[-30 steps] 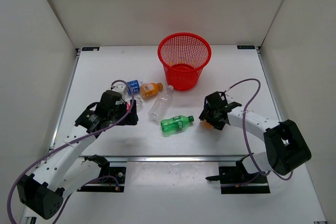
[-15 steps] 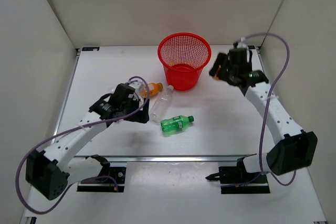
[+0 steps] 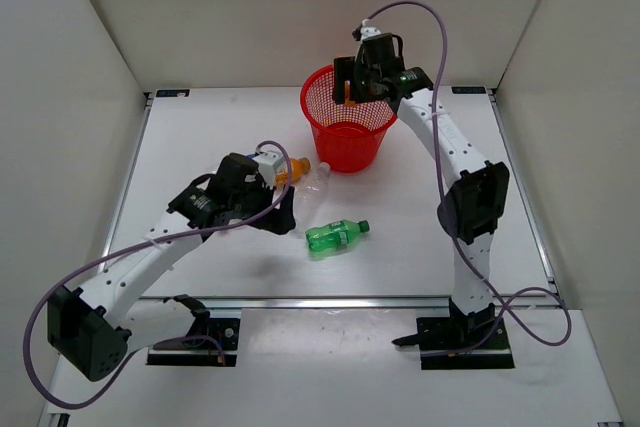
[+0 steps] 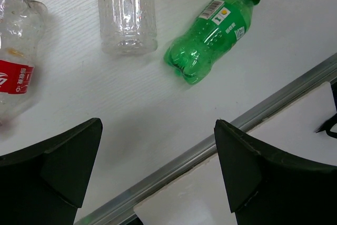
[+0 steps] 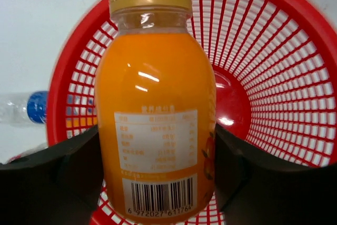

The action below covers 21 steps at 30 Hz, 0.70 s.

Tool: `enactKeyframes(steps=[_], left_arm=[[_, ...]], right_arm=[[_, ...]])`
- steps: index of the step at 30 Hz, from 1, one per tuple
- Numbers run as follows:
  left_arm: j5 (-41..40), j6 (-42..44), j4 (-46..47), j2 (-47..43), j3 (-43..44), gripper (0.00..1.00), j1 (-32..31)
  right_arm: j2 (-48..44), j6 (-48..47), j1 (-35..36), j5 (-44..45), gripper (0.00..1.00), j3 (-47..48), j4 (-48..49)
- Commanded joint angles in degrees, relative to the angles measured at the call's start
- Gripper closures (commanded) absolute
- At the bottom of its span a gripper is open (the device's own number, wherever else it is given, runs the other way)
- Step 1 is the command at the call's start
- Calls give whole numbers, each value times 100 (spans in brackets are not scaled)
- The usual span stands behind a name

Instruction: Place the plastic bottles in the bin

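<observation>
My right gripper (image 3: 352, 87) is opening around an orange bottle (image 5: 155, 119), still between its fingers, cap up, over the open mouth of the red mesh bin (image 3: 350, 137); the bin's rim (image 5: 295, 19) shows behind the bottle. My left gripper (image 3: 276, 213) is open and empty, above the table near its front edge (image 4: 158, 172). A green bottle (image 4: 213, 32) lies on its side ahead of it (image 3: 337, 236). A tall clear bottle (image 4: 126, 11) lies to the green bottle's left. A clear bottle with a red label (image 4: 16, 72) lies at the far left.
A second orange bottle (image 3: 291, 168) and a blue-labelled bottle (image 3: 268, 162) lie behind my left arm, left of the bin. The blue-labelled bottle shows outside the bin. The table's metal front rail (image 4: 221, 135) runs under my left gripper.
My right arm has swung left and up from beside the bin to over its mouth, carrying the orange bottle. My left arm has shifted only slightly.
</observation>
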Motion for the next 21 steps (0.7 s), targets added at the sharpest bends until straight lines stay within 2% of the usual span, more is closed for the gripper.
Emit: enactKeyframes(steps=[1,2,4,6,10,12,13,15,16,18,21], left_arm=[[387,121,313,-294,-45,1,95],[353,173,331,-303,-36,1,43],[326,174,532,-251,8,1,-45],[413,226,638,21,95,2,-107],[642,446,708,671,560,1,-343],[730,743,709,1241,850,1,-519],[765,815,683,1409,1026,1,-633],[889,1235,665,2023,1317,1,-836],[897,1324,595,2182,1535,2,-985],[924,1665,507,2840,1809,1,-1109],[739,1800,489,3500,2116,1,-1223]], right_arm=[[-120,-190,-25,-101,25,786,-389],[-146,-216,-78,-92,23,822,-372],[-295,-190,-95,-13,10,795,-495],[-452,-199,-96,57,3,691,-521],[-1189,-137,-174,372,1,94,-723],[-1698,-120,-263,304,1,-720,-706],[-2067,11,-445,260,1,-934,-732],[-2675,56,-814,50,1,-2081,-689],[-3095,134,-903,-47,1,-2357,-636],[-3704,240,-1420,-276,1,-3453,-469],[-4627,320,-2141,-680,1,-4448,-513]])
